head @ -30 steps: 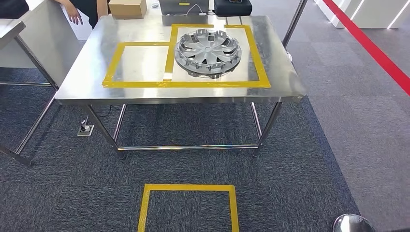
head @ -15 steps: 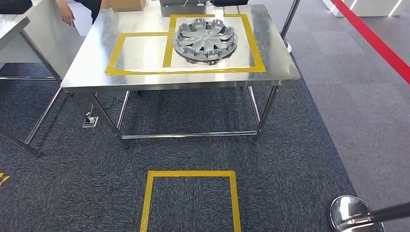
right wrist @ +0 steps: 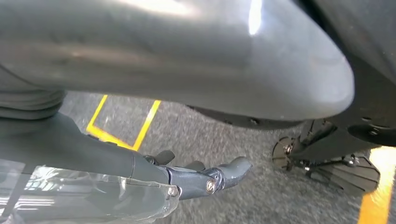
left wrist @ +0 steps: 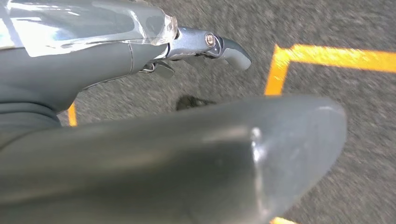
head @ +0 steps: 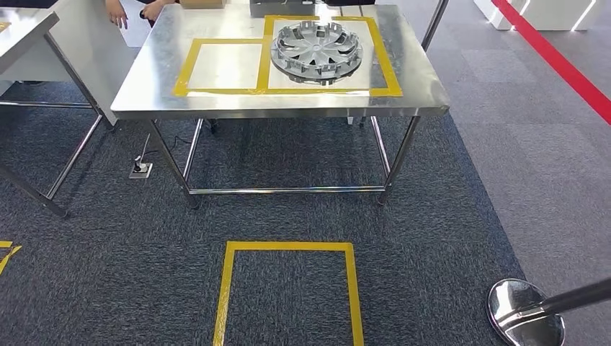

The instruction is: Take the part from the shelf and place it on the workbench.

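Looking ahead: my head view faces a stainless-steel workbench (head: 144,94) with shiny tube legs, standing on dark speckled carpet (head: 108,274).
Part: the round silver-grey plastic wheel cover (head: 315,51) lies flat on the far right portion of the benchtop, inside the right-hand one of two yellow tape rectangles (head: 192,66); the left rectangle holds nothing.
Where the part sits for me: well apart from both of my hands, resting on the bench and held by neither.
My left hand (left wrist: 140,140): hanging beside me above the carpet, its thick grey thumb across my wrist view and a darker finger (left wrist: 224,45) stretched out beyond it; nothing lies in it, and the fingers I can see are apart.
My right hand (right wrist: 177,74): hanging likewise over the carpet, one dark finger (right wrist: 229,171) reaching forward under the broad grey thumb; it holds nothing, its visible fingers loosely spread.
Floor near me: a yellow tape square (head: 288,246) is marked on the carpet between me and the bench.
Right near corner: a polished chrome round stanchion base (head: 524,313) with its pole slanting off the right edge.
Right far: a red floor stripe (head: 562,58) runs diagonally across the lighter grey flooring.
Left far: a person's hands (head: 117,13) show beside a second steel table (head: 29,29).
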`<state>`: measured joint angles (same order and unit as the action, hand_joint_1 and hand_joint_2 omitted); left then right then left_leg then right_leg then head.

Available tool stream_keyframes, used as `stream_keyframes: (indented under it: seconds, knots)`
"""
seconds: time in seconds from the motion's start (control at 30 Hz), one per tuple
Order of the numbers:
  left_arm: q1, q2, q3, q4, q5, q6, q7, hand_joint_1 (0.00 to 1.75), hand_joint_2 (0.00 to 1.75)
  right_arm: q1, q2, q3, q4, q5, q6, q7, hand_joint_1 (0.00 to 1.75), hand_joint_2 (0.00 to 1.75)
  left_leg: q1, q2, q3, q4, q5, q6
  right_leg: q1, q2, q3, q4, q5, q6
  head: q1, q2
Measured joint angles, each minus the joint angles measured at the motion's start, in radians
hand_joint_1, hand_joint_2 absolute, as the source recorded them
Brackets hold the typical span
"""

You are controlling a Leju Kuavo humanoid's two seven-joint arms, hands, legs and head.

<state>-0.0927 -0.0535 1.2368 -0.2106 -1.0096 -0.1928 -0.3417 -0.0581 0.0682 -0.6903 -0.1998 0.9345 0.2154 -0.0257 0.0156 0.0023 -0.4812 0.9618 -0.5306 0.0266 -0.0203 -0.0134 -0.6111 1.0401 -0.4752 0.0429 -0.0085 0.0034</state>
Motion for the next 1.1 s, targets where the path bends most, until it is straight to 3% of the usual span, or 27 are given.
stream_keyframes:
  seconds: [0.07, 0.1, 0.13, 0.17, 0.2, 0.27, 0.33, 0.4, 0.53, 0.57, 0.73, 0.9, 0.97, 1.03, 1.1]
  knots:
    - [0.000, 0.000, 0.000, 0.000, 0.002, 0.011, 0.009, 0.00, 1.75, 0.000, 0.002, -0.009, 0.000, -0.003, -0.007, 0.012, 0.00, 1.31, -0.003, 0.003, -0.018, 0.001, 0.017, 0.011, 0.000, 0.003, -0.039, 0.124, -0.097, 0.005, 0.003, 0.000]
    - [0.000, 0.000, 0.000, 0.000, 0.003, 0.014, 0.012, 0.00, 1.75, 0.001, 0.002, -0.013, 0.000, -0.004, -0.011, 0.019, 0.00, 1.75, -0.005, 0.004, -0.028, 0.001, 0.025, 0.013, 0.000, 0.004, -0.056, 0.192, -0.131, 0.006, 0.003, 0.000]
    - [0.000, 0.000, 0.000, 0.000, 0.003, 0.016, 0.014, 0.00, 1.75, 0.001, 0.003, -0.017, 0.000, -0.005, -0.014, 0.024, 0.00, 1.75, -0.007, 0.005, -0.038, 0.002, 0.033, 0.013, 0.000, 0.004, -0.062, 0.237, -0.144, 0.005, 0.003, 0.000]
    - [0.001, 0.000, 0.000, 0.000, 0.001, 0.016, 0.016, 0.00, 1.75, 0.002, 0.003, -0.020, 0.000, -0.005, -0.017, 0.027, 0.00, 1.75, -0.009, 0.005, -0.046, 0.003, 0.040, 0.013, 0.001, 0.004, -0.047, 0.243, -0.134, 0.002, 0.003, 0.000]
    - [0.001, 0.000, 0.000, 0.000, 0.000, 0.014, 0.018, 0.00, 1.75, 0.003, 0.003, -0.023, 0.000, -0.005, -0.018, 0.029, 0.00, 1.75, -0.011, 0.005, -0.053, 0.003, 0.046, 0.012, 0.002, 0.005, -0.011, 0.206, -0.111, -0.003, 0.003, 0.000]
    - [0.000, -0.001, 0.000, 0.001, -0.002, 0.007, 0.021, 0.00, 1.75, 0.002, 0.002, -0.025, 0.000, -0.002, -0.021, 0.030, 0.00, 1.75, -0.014, 0.005, -0.057, 0.004, 0.057, 0.008, 0.007, 0.005, 0.102, 0.044, -0.069, -0.019, 0.003, 0.000]
    - [0.000, -0.002, -0.001, 0.002, 0.002, -0.002, 0.024, 0.00, 1.75, 0.000, 0.001, -0.026, 0.000, -0.001, -0.023, 0.030, 0.00, 1.75, -0.016, 0.005, -0.057, 0.005, 0.066, -0.001, 0.013, 0.005, 0.172, -0.071, -0.055, -0.028, 0.002, 0.000]
    - [0.000, -0.001, -0.013, 0.000, 0.015, -0.006, 0.029, 0.00, 1.75, 0.002, 0.001, -0.026, 0.000, -0.014, -0.027, 0.033, 0.00, 1.75, -0.016, 0.006, -0.060, 0.006, 0.070, -0.009, 0.017, 0.005, 0.174, -0.090, -0.052, -0.030, 0.002, 0.000]
    - [0.009, 0.002, -0.078, -0.008, 0.078, 0.000, 0.049, 0.00, 1.75, 0.015, -0.003, -0.005, -0.001, -0.075, -0.041, 0.038, 0.00, 1.75, -0.016, 0.004, -0.067, 0.004, 0.072, 0.016, 0.020, 0.005, 0.163, -0.091, -0.045, -0.035, 0.003, 0.000]
    - [0.012, 0.004, -0.097, -0.011, 0.098, 0.003, 0.055, 0.00, 1.75, 0.018, -0.003, 0.004, -0.002, -0.094, -0.044, 0.038, 0.00, 1.75, -0.014, 0.004, -0.068, 0.002, 0.079, 0.015, 0.022, 0.005, 0.162, -0.091, -0.043, -0.038, 0.002, 0.000]
    - [0.029, 0.009, -0.201, -0.025, 0.195, 0.023, 0.085, 0.00, 1.75, 0.030, -0.008, 0.059, -0.011, -0.183, -0.063, 0.038, 0.00, 1.75, -0.011, 0.003, -0.071, -0.004, 0.097, -0.012, 0.027, 0.004, 0.153, -0.084, -0.038, -0.046, 0.003, 0.000]
    - [0.051, 0.012, -0.314, -0.042, 0.291, 0.043, 0.114, 0.00, 1.75, 0.046, -0.014, 0.124, -0.026, -0.273, -0.081, 0.037, 0.00, 1.75, -0.010, 0.003, -0.073, -0.004, 0.099, -0.016, 0.027, 0.004, 0.149, -0.082, -0.038, -0.046, 0.003, 0.000]
    - [0.060, 0.013, -0.358, -0.048, 0.329, 0.051, 0.126, 0.00, 1.75, 0.050, -0.017, 0.150, -0.033, -0.307, -0.087, 0.036, 0.00, 0.87, -0.011, 0.004, -0.075, -0.004, 0.099, -0.016, 0.026, 0.004, 0.148, -0.082, -0.038, -0.046, 0.003, 0.000]
    - [0.069, 0.015, -0.404, -0.055, 0.366, 0.059, 0.137, 0.00, 0.87, 0.056, -0.020, 0.177, -0.040, -0.341, -0.095, 0.035, 0.00, 0.00, -0.012, 0.003, -0.077, -0.003, 0.099, -0.016, 0.025, 0.004, 0.146, -0.082, -0.037, -0.045, 0.003, 0.000]
    - [0.079, 0.017, -0.453, -0.062, 0.406, 0.067, 0.150, 0.00, 0.00, 0.065, -0.023, 0.206, -0.047, -0.377, -0.103, 0.035, 0.00, 0.00, -0.012, 0.003, -0.078, -0.003, 0.099, -0.016, 0.024, 0.004, 0.145, -0.082, -0.037, -0.045, 0.003, 0.000]
